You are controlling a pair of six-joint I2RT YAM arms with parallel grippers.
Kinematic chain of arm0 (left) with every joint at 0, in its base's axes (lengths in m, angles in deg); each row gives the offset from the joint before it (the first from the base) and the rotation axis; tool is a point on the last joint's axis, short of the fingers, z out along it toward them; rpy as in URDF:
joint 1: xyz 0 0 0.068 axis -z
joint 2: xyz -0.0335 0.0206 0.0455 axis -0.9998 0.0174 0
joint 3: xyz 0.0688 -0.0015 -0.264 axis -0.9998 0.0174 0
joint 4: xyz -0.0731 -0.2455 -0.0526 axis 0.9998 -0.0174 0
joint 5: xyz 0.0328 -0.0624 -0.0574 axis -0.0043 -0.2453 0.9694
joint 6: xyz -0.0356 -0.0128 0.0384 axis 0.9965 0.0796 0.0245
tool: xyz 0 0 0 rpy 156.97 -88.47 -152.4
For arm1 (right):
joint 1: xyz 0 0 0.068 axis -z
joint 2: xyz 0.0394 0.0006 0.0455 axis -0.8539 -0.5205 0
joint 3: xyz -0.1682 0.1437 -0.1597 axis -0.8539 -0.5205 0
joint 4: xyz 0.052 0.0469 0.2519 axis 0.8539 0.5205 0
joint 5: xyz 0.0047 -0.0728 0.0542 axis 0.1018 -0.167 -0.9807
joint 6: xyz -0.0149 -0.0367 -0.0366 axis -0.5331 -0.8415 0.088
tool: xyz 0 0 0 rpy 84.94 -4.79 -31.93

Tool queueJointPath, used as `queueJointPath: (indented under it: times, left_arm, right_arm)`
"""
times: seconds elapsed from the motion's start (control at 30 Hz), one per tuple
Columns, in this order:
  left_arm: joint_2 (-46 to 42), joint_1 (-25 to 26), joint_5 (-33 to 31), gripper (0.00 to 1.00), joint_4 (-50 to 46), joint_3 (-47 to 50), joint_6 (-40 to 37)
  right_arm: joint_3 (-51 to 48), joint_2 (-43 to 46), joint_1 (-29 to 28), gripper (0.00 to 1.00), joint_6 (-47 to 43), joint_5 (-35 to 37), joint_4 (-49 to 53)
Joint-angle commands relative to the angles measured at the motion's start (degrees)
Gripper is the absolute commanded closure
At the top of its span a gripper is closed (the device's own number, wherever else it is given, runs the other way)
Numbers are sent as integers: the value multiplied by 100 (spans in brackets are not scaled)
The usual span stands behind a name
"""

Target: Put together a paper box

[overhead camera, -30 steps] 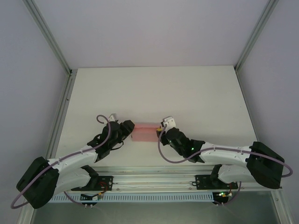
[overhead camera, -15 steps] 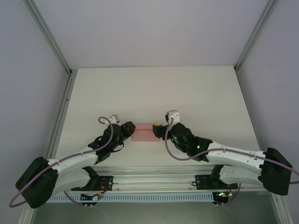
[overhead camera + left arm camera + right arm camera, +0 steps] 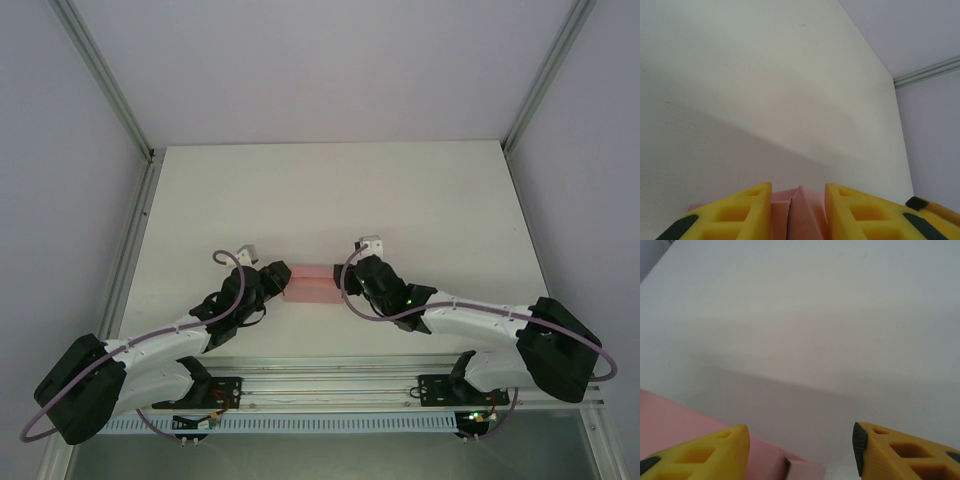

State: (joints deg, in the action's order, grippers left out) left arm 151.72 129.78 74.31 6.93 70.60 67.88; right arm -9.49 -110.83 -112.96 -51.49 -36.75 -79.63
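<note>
My left end effector (image 3: 278, 280) is clenched on the left end of the pink box (image 3: 310, 284). From its wrist camera, pink card fills the narrow gap between my two yellow fingers (image 3: 747, 212), with a fold running up the middle of the card. My right end effector (image 3: 347, 280) sits at the box's right end with its jaws released and spread wide. From that wrist camera, the box (image 3: 670, 420) lies low and to the left, passing behind my left-hand finger (image 3: 715, 452), with one corner reaching into the gap; the rest of the gap is bare white table (image 3: 805, 340). From above, the box is held up above the table directly between both end effectors, close to my arm bases.
</note>
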Motion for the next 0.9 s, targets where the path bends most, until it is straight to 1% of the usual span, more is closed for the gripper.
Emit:
queueJointPath:
  times: [0.0, 0.13, 0.27, 0.33, 0.43, 0.47, 0.53, 0.67, 0.8, 0.87]
  left_arm:
    - [221, 106, 173, 69, -1116, 371, -271]
    - [136, 106, 171, 70, -1274, 498, -291]
    - [112, 97, 66, 80, -1258, 752, -58]
    - [118, 100, 95, 83, -1233, 777, -46]
    - [306, 97, 173, 94, -1449, 646, -117]
    - [404, 97, 216, 100, -1572, 575, -147]
    - [637, 89, 301, 100, -1830, 441, -173]
    - [1063, 80, 680, 100, -1924, 378, -464]
    - [1339, 90, 1160, 100, -1384, 686, -621]
    - [1322, 100, 1200, 100, -1291, 765, -743]
  right_arm:
    - [-446, -165, 70, 46, 223, -255, -328]
    - [-843, -445, 92, 50, 237, -450, -697]
    - [-1047, -625, 126, 54, 403, -414, -726]
    - [-1060, -656, 142, 54, 422, -464, -688]
    - [-1060, -699, 172, 54, 446, -515, -666]
    - [-1047, -709, 182, 54, 458, -525, -652]
    - [-1059, -740, 202, 54, 476, -545, -641]
    - [-1087, -776, 221, 55, 483, -586, -623]
    - [-1162, -800, 221, 57, 475, -653, -734]
    - [-1222, -785, 221, 60, 428, -708, -846]
